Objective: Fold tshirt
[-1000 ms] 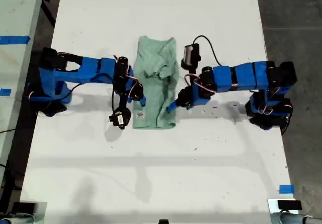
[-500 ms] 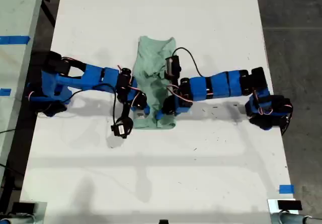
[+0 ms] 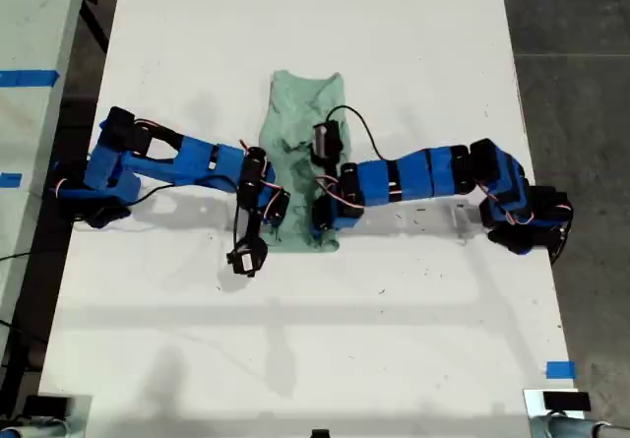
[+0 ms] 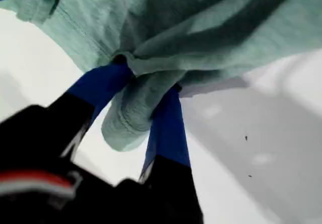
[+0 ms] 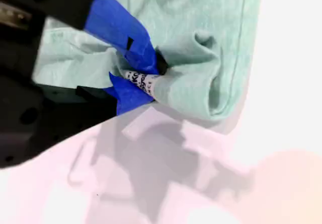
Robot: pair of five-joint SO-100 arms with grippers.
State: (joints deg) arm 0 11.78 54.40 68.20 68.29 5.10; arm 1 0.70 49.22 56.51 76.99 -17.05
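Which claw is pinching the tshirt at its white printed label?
My second claw, on the exterior view's left: the label sits at its tips. My first claw grips only plain green tshirt cloth.

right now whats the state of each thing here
tshirt: on the white table, sides folded in, lower corners pinched and lifted
my first gripper: fingers shut on bunched tshirt cloth
my second gripper: fingers shut on tshirt cloth with its label
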